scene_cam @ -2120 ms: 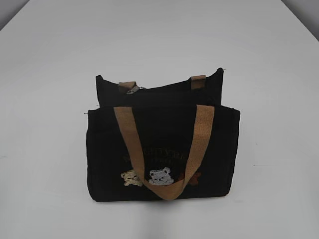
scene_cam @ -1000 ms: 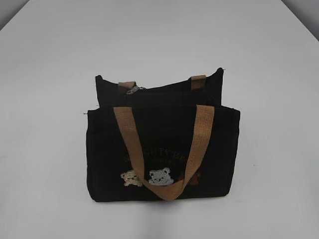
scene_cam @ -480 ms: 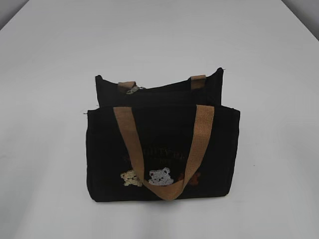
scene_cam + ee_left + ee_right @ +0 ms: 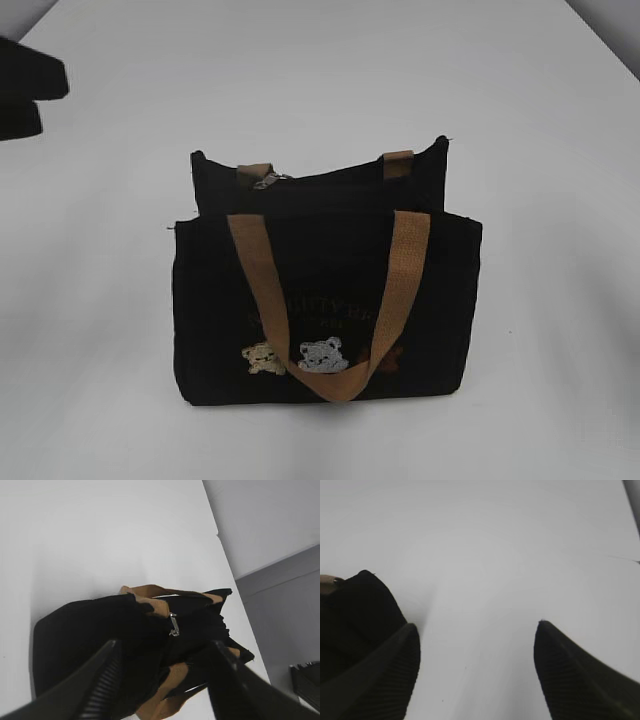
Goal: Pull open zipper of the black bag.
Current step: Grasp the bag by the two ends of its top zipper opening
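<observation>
the zipper (image 4: 330, 178) ran left to right along the top of the black bag (image 4: 325, 300), following the bag's long axis across the exterior view, with its small silver-grey metal pull tab (image 4: 268, 181) sitting near the left end, just beside a tan strap tab. in the left wrist view the same pull tab (image 4: 173, 625) hung down against the dark fabric. the bag stood upright near the middle of the white table (image 4: 540, 120), its broad front face turned toward the exterior camera.

it was a boxy tote of matte black cloth with soft, slightly sagging corners. a tan webbing handle (image 4: 400, 290) with a coarse woven texture drooped in a u over the front panel. low on that panel sat three small bear patches: a cream one (image 4: 264, 358), a grey one (image 4: 323, 355), and a brown one (image 4: 392, 357) half hidden behind the handle. faint tan lettering (image 4: 325, 310) arched above them, too dim to read.

the left gripper (image 4: 162, 680) had its ribbed black fingers (image 4: 100, 685) spread apart, with the bag between and beyond them, nothing clasped. it showed only as a dark shape at the left edge of the exterior view. the right gripper (image 4: 477, 675) was spread wide over bare table, a corner of the bag just beside its left finger (image 4: 385, 680), holding nothing.
</observation>
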Controlling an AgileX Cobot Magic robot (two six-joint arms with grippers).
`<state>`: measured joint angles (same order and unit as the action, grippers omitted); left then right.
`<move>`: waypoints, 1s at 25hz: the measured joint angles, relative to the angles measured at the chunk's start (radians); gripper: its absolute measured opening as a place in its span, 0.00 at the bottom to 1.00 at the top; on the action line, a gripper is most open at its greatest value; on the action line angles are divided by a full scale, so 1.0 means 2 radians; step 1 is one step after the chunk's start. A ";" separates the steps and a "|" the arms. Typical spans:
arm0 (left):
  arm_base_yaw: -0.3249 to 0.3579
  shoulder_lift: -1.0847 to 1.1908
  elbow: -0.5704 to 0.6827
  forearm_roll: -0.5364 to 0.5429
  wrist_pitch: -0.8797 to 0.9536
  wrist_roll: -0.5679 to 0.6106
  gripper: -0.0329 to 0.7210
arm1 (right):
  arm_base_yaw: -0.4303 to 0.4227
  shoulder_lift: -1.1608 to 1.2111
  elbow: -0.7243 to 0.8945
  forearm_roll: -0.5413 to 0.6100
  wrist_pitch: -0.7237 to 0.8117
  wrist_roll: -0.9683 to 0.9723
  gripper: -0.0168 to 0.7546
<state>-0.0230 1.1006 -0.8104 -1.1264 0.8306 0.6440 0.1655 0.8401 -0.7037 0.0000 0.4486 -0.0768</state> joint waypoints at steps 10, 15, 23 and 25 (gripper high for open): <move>-0.052 0.211 -0.163 0.075 0.115 -0.061 0.65 | 0.084 0.132 -0.097 0.003 0.079 -0.006 0.74; -0.105 0.274 -0.215 0.163 0.118 -0.156 0.65 | 0.102 0.144 -0.099 0.005 0.081 -0.008 0.74; -0.134 0.323 -0.235 0.169 0.081 -0.172 0.46 | 0.103 0.145 -0.099 0.006 0.081 -0.008 0.74; -0.134 0.326 -0.238 0.165 0.070 -0.172 0.35 | 0.103 0.145 -0.099 0.006 0.081 -0.008 0.74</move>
<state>-0.2911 1.7531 -1.2855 -0.7967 0.9702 0.2996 0.3721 1.1298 -0.9013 0.0130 0.6108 -0.0934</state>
